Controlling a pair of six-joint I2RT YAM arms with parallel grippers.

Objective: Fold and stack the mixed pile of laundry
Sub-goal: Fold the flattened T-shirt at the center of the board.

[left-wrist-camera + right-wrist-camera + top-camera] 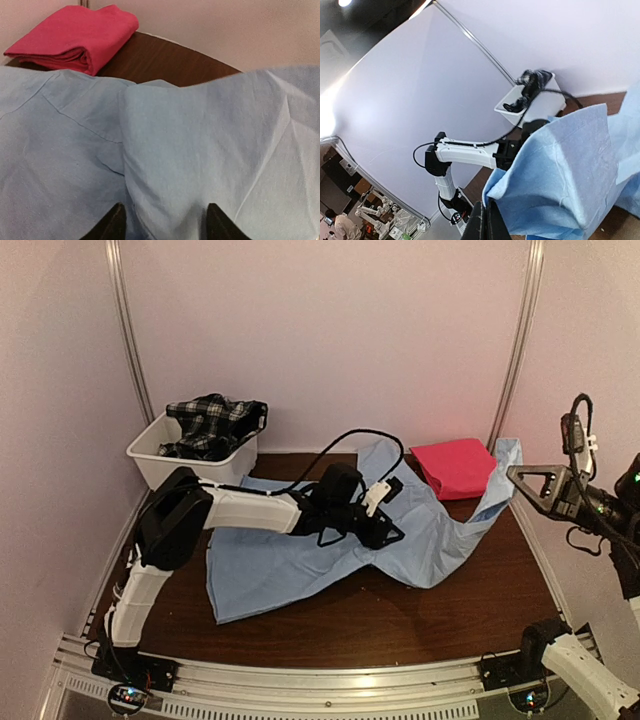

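Nothing can be read in any view: no writing, label, brand mark or number shows on the light blue shirt, the pink-red cloth, the plaid garment, or the white tub at the far left of the counter.
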